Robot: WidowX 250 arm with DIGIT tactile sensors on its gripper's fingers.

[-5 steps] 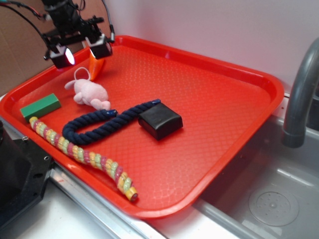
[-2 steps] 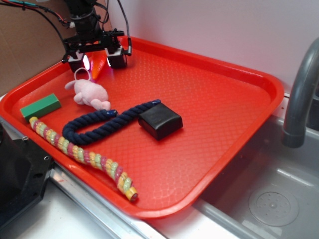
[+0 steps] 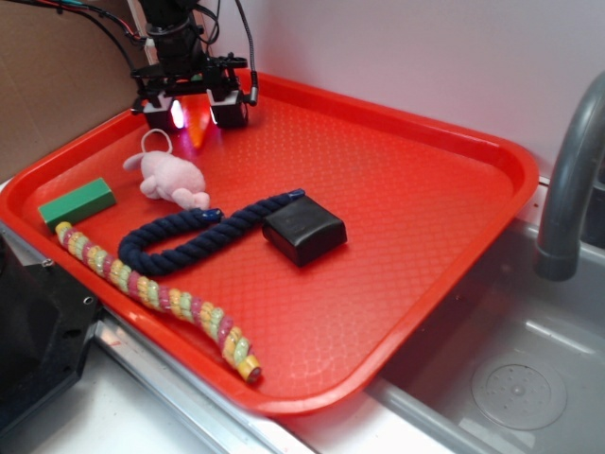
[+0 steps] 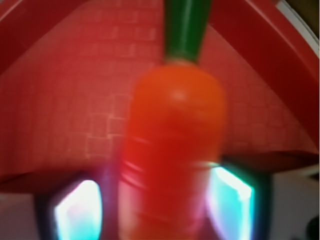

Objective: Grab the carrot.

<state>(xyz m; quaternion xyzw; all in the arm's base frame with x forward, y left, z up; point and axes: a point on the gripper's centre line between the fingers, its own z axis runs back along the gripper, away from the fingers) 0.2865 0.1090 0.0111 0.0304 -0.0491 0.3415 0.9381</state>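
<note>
Red tray (image 3: 454,161), back-left corner: carrot (image 4: 172,150) lay directly between the gripper's (image 3: 197,112) spread fingers (image 4: 80,212), not yet clamped, its long axis running away from the wrist camera, green top farthest.

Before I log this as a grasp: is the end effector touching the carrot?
Cannot tell. The wrist view shows the carrot between the end effector pads, but blur hides any contact or gap; in the exterior view it is mostly hidden.
</note>
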